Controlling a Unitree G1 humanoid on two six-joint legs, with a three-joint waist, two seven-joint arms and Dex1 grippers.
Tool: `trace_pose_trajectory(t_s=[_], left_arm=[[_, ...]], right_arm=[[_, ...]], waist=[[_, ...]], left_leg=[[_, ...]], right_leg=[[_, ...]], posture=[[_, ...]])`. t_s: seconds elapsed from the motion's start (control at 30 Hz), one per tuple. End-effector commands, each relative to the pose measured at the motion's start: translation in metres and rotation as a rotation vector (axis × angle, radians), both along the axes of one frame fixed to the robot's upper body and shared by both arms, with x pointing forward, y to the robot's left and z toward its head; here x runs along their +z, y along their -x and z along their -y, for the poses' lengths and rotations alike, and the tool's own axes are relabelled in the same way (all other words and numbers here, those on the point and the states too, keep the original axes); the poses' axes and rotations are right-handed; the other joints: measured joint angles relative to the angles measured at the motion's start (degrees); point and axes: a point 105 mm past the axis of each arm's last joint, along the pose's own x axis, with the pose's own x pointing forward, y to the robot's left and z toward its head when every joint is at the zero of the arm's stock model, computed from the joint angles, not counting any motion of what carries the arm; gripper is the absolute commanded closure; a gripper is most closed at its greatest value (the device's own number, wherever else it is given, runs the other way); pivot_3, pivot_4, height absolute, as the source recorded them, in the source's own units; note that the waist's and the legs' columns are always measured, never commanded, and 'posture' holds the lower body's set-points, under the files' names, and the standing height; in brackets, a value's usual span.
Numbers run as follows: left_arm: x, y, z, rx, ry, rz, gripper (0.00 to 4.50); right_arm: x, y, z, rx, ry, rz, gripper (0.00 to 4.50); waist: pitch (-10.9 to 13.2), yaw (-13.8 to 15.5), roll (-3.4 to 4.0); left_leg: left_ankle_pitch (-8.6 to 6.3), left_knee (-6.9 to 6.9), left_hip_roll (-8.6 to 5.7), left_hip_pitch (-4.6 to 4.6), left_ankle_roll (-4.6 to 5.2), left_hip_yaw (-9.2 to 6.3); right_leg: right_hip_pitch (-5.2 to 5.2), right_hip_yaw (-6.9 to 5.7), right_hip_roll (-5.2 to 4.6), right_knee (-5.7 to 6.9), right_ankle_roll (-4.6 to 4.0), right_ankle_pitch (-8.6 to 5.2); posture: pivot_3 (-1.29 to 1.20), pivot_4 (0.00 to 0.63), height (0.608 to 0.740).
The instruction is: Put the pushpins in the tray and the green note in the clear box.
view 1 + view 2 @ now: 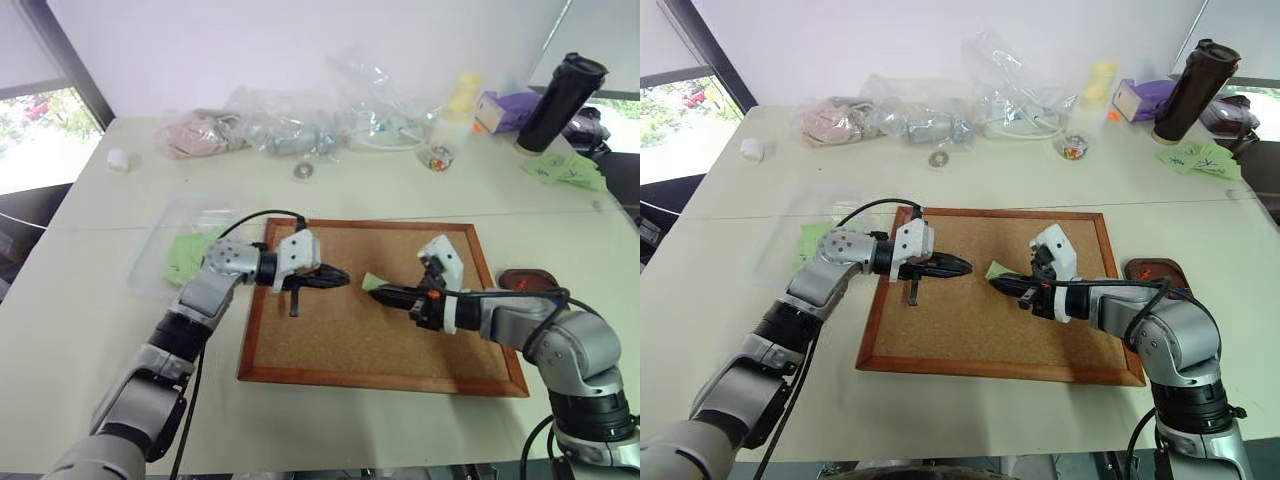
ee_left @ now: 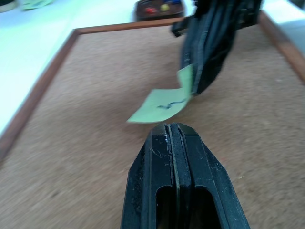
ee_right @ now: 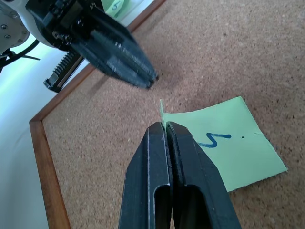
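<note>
My right end effector is pinching the note by one edge, fingers pressed together on the paper, so it hangs off the tips above the cork board, lifted clear of it, I judge. My left end effector is pressed together with nothing in it, tip aimed at the note from just beside it, centre of the head frame; that looks to me like a handover being set up, since the box sits at middle left, off the board's left edge, on my left arm's side. There is already green paper inside that box.

The tray lies at middle right, just off the board's right edge, and in the left wrist view I can see red and yellow pins in it, so the pin half looks done as far as I can tell.

Across the top of the frame the surface carries crinkly plastic bags, a small jar, a dark tumbler and loose green slips at upper right. None of it blocks the way to the box; only my own left arm lies across that line.
</note>
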Motion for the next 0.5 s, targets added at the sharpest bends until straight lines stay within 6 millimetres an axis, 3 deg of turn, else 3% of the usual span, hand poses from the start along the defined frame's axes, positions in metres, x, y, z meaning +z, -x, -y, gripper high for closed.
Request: trace_pose_trajectory(t_s=[0.03,0.07,0.3,0.5], left_arm=[[0.007,-0.001,0.003,-0.057,-0.026,0.071,3.76],[0.006,-0.002,0.003,-0.062,-0.033,0.080,3.54],[0.010,-0.010,0.007,-0.078,-0.036,0.203,0.06],[0.006,-0.012,0.021,-0.090,-0.013,0.224,0.06]], right_arm=[[0.011,0.001,-0.003,0.025,0.009,0.055,4.50],[0.011,0.001,-0.004,0.026,0.010,0.056,4.50],[0.016,0.002,-0.005,0.040,0.000,0.065,4.50],[0.024,0.004,-0.008,0.063,-0.015,0.076,4.50]], waist=[[0.0,0.1,0.00],[0.0,0.1,0.00],[0.0,0.2,-0.01],[0.0,0.2,-0.02]], left_leg=[[0.00,0.00,0.00,0.00,0.00,0.00],[0.00,0.02,0.00,0.00,0.00,0.00],[0.00,0.08,-0.02,0.00,0.00,0.00],[0.00,0.10,-0.03,0.00,0.00,0.02]], right_leg=[[0.00,0.00,0.00,0.02,0.00,0.00],[0.00,0.00,0.00,0.05,0.00,0.00],[0.01,0.00,0.00,0.08,0.00,0.00],[-0.11,0.00,-0.02,0.34,0.00,0.00]], posture=[[0.00,0.150,0.740],[0.00,0.150,0.740],[0.00,0.150,0.740],[0.00,0.150,0.740]])
